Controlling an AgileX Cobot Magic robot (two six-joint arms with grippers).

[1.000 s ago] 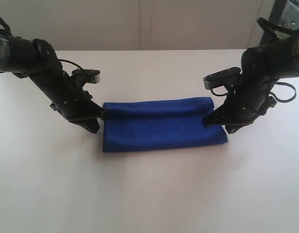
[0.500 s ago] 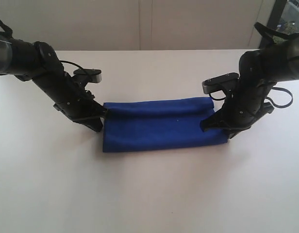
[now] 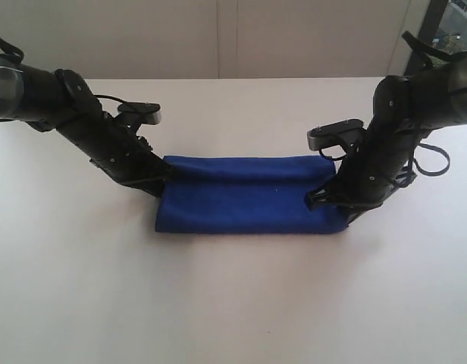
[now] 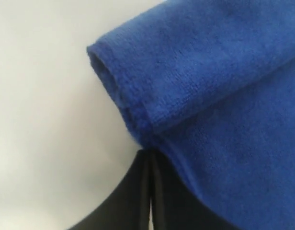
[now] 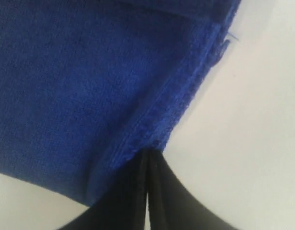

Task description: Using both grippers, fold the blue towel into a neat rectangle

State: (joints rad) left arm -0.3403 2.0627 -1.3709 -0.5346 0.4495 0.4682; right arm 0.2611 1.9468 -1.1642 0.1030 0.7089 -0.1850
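1. We are looking at a white desk [image 3: 233,303] that is carrying everything in the scene.
2. The blue towel [image 3: 249,201] is lying across the middle of the desk as a long folded band, stretching between the two arms. Its far long edge is showing as a soft rolled fold running from one short end to the other.
3. The left hand [image 3: 164,178] is reaching down to the far corner of the towel's left short end. In the left wrist view we are seeing its fingers [image 4: 133,201] pressed together with only a hairline between them, pinching the cloth just under the rolled fold.
4. The right hand [image 3: 321,199] is meeting the towel's right short end. In the right wrist view we are seeing its fingers [image 5: 164,201] likewise pressed together, touching the stitched hem [image 5: 157,120] with their tips.
5. A loose thread [image 5: 233,35] is sticking out from the hem near the towel's corner, over the bare desk.
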